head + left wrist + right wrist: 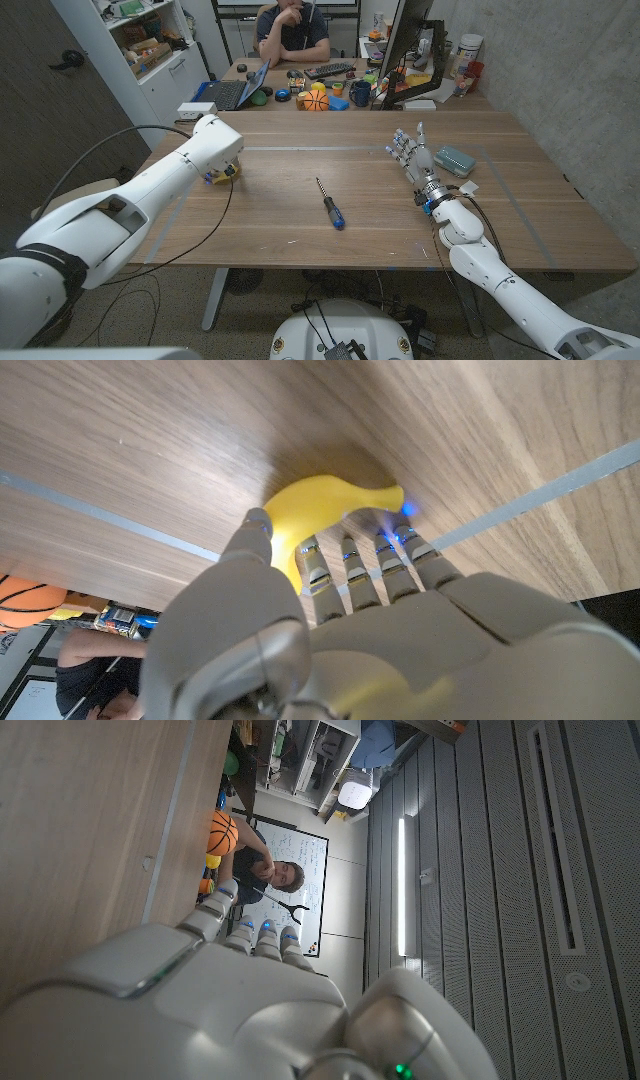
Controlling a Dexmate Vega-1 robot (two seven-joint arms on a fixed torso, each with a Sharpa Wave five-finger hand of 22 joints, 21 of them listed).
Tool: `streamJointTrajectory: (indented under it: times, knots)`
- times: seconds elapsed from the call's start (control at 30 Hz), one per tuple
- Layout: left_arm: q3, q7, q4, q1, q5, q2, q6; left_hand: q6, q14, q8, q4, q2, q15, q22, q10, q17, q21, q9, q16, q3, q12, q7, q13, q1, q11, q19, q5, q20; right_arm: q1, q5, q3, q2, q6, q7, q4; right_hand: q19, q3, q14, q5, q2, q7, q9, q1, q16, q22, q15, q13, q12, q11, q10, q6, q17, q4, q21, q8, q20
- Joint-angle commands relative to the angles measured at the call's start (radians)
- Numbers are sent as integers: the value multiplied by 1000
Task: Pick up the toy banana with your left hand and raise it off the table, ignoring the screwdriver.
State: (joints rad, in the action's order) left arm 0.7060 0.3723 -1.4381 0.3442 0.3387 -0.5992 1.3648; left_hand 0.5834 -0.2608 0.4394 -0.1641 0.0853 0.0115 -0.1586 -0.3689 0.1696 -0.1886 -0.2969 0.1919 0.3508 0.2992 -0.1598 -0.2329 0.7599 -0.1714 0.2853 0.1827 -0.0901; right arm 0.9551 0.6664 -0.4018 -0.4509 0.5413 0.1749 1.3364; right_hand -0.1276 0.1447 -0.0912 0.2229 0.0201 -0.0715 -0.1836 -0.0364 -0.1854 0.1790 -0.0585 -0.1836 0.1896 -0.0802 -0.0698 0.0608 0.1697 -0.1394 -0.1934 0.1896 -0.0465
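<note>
The table (pixel 300 215) bears the left hand (pixel 222 160), fingers (pixel 345 565) curled around the banana (pixel 315 505) lying on the wood at its left side. The right hand (pixel 412 155) stands empty, fingers apart. The screwdriver (pixel 330 207) lies mid-table between them.

Toy banana (pixel 322 500) — yellow, curved, smooth plastic — lies on the tabletop near its left edge. Screwdriver (pixel 330 206) — blue handle, dark shaft — lies flat around the tabletop's centre.
</note>
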Motion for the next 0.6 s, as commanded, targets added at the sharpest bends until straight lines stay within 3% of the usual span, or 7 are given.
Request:
streamJointTrajectory:
  times: [0.03, 0.6]
  knots:
    - [-59, 101, -41, 38, -51, 38, 7, 287, -84, 132, 7, 34, -56, -20, -129, 6, -20, -45, 11, 28, 33, -49, -15, 47, -46, 99, -1, -34, 8, 7, 4, 1, 7, 6, 2, -5, 5, -3, 7, 6, -4, -4, -2, -6, 2, -4, -4, 3, 0, 3, -3, 4, -1, -3, 3, -2]
    - [-63, 101, -47, 33, -62, 49, 3, 303, -93, 132, 8, 29, -62, -21, -143, 7, -18, -37, 5, 31, 32, -59, -17, 51, -46, 102, -4, -29, 12, 6, 1, -9, -8, 7, 9, -4, 7, -3, 7, 9, -3, -4, -4, -6, 2, -5, -4, 2, 1, 1, -3, 4, -1, -3, 3, -4]
